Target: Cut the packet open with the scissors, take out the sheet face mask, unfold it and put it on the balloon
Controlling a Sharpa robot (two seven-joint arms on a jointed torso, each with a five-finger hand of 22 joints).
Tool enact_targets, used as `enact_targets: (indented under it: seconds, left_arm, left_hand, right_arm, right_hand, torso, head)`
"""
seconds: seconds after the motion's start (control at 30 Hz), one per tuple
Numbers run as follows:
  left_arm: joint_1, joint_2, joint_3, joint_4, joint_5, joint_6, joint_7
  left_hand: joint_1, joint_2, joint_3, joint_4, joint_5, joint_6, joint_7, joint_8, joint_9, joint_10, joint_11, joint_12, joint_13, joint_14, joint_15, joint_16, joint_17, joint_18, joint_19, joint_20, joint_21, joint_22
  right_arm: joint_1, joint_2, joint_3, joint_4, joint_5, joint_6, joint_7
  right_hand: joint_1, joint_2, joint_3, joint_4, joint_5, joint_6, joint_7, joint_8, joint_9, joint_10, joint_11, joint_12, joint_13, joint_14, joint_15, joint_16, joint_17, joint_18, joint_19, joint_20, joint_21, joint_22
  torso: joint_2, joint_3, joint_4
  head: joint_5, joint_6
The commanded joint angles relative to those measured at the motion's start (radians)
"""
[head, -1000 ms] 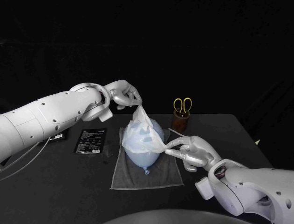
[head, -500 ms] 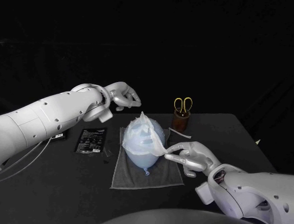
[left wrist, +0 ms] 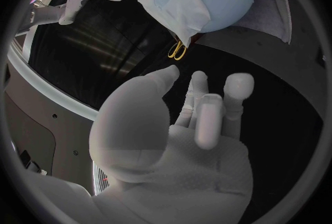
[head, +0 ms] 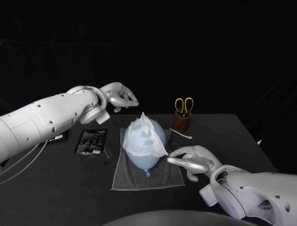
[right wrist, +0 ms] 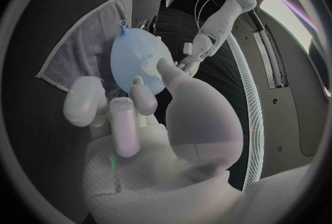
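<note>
Sheet mask point(head: 145, 134) draped over balloon point(head: 145, 161), which lies on a grey cloth point(head: 131, 181) mid-surface point(head: 243, 141). Left hand point(head: 117, 96) raised above, fingers loosely apart, empty. Right hand point(head: 192, 160) low beside balloon, fingers spread, holding nothing, fingertips just beside mask's edge. Packet point(head: 92, 141) flat near cloth.

Mask point(head: 144, 134) draped over the balloon point(head: 145, 160) on the towel point(head: 148, 180), mid-table. Right hand point(head: 192, 160) just beside it, fingertips at the mask's edge. Left hand point(head: 121, 96) hangs empty above the far edge. Packet point(head: 92, 141) lies nearer the left edge.
</note>
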Motion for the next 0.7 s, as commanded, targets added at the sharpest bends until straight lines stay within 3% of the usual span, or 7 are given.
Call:
enact_targets:
  seconds: [0.03,0.1,0.33,0.4,0.5,0.6,0.7]
  left_arm:
    - [-0.001,-0.018,0.002,0.024,0.086,-0.074,0.050]
    - [-0.001,-0.032,0.003,0.038,0.110,-0.087,0.067]
    - [-0.002,-0.085,0.003,0.093,0.164,-0.132,0.114]
    - [-0.002,-0.102,0.003,0.114,0.170,-0.148,0.126]
    - [-0.003,-0.136,0.003,0.157,0.176,-0.180,0.146]
    - [-0.008,-0.187,0.002,0.216,0.180,-0.221,0.170]
    - [-0.021,-0.237,0.001,0.270,0.182,-0.261,0.191]
  left_hand:
    - [-0.005,-0.019,-0.032,0.020,0.002,-0.007,-0.003,-0.014,-0.005,-0.042,-0.001,-0.041,-0.022,-0.038,0.000,-0.022,-0.082,0.019,-0.062,0.000,-0.053,-0.085]
    - [0.000,-0.020,-0.062,0.041,0.002,-0.006,-0.002,-0.021,-0.007,-0.085,0.002,-0.094,-0.054,-0.134,0.005,-0.078,-0.248,0.046,-0.183,0.005,-0.164,-0.248]
    - [0.044,-0.013,-0.163,0.084,0.002,0.004,-0.005,-0.032,-0.009,-0.133,-0.002,-0.203,-0.137,-0.300,0.003,-0.197,-0.521,0.046,-0.210,0.008,-0.259,-0.306]
    - [0.065,-0.007,-0.189,0.092,0.001,0.011,-0.004,-0.032,-0.008,-0.144,0.002,-0.231,-0.160,-0.369,0.007,-0.252,-0.633,0.047,-0.216,0.010,-0.291,-0.327]
    - [0.091,-0.001,-0.224,0.101,0.002,0.016,0.000,-0.034,-0.008,-0.162,0.011,-0.265,-0.191,-0.447,0.016,-0.326,-0.720,0.045,-0.237,0.019,-0.353,-0.363]
    - [0.113,0.002,-0.255,0.108,0.002,0.020,0.004,-0.036,-0.008,-0.176,0.019,-0.292,-0.217,-0.501,0.028,-0.387,-0.757,0.043,-0.262,0.031,-0.420,-0.404]
    - [0.156,0.015,-0.329,0.123,0.001,0.023,0.012,-0.039,-0.008,-0.204,0.049,-0.361,-0.280,-0.623,0.064,-0.530,-0.842,0.041,-0.320,0.074,-0.588,-0.506]
  right_arm:
    - [-0.001,-0.006,0.000,-0.008,-0.080,0.042,-0.137]
    - [-0.001,-0.010,0.000,-0.013,-0.099,0.047,-0.168]
    - [-0.001,-0.020,0.000,-0.030,-0.147,0.054,-0.241]
    - [0.000,-0.023,0.000,-0.033,-0.152,0.039,-0.239]
    - [0.006,-0.031,0.000,-0.035,-0.154,0.006,-0.215]
    - [0.029,-0.038,0.001,-0.038,-0.154,-0.021,-0.172]
    - [0.063,-0.040,0.001,-0.043,-0.164,-0.025,-0.136]
  right_hand:
    - [-0.005,-0.003,-0.014,0.005,-0.002,-0.012,0.001,0.000,-0.001,-0.015,0.000,-0.014,-0.016,0.051,0.008,-0.005,0.118,0.014,-0.008,-0.001,-0.009,0.112]
    - [-0.002,-0.002,-0.018,0.006,-0.002,-0.015,0.002,0.002,0.000,-0.020,0.000,-0.019,-0.022,0.051,0.008,-0.006,0.116,0.014,-0.010,-0.001,-0.013,0.111]
    - [0.000,-0.003,-0.032,0.013,-0.002,-0.019,0.002,0.008,0.001,-0.027,0.000,-0.028,-0.034,0.050,0.008,-0.007,0.113,0.015,-0.010,0.000,-0.015,0.109]
    - [0.016,0.010,-0.034,0.016,-0.001,-0.013,-0.001,0.018,0.003,-0.016,-0.002,-0.018,-0.030,0.052,0.007,-0.005,0.118,0.013,-0.003,0.000,-0.003,0.112]
    - [0.042,0.033,-0.031,0.016,0.000,0.003,-0.006,0.033,0.005,0.012,-0.007,0.007,-0.012,0.059,0.002,0.000,0.130,0.009,0.010,-0.003,0.020,0.118]
    - [0.097,0.085,0.010,0.002,0.005,0.057,-0.023,0.049,-0.003,0.110,-0.024,0.112,0.083,0.080,-0.012,0.020,0.182,-0.006,0.049,-0.015,0.101,0.142]
    - [0.123,0.111,0.052,-0.012,0.004,0.100,-0.037,0.040,-0.023,0.184,-0.037,0.196,0.168,0.098,-0.025,0.041,0.236,-0.022,0.086,-0.027,0.185,0.167]
  torso:
    - [0.000,-0.0009,-0.0001]
    - [0.000,-0.0009,0.0003]
    - [0.000,-0.0004,0.0013]
    - [0.000,0.0003,0.0000]
    - [0.000,0.0008,0.0004]
    - [0.000,0.0029,0.0015]
    - [0.000,0.0044,0.0020]
  head:
    - [-0.003,-0.001]
    - [-0.005,-0.002]
    - [-0.004,-0.003]
    - [-0.004,-0.003]
    - [-0.001,-0.005]
    - [0.002,-0.008]
    - [0.003,-0.008]
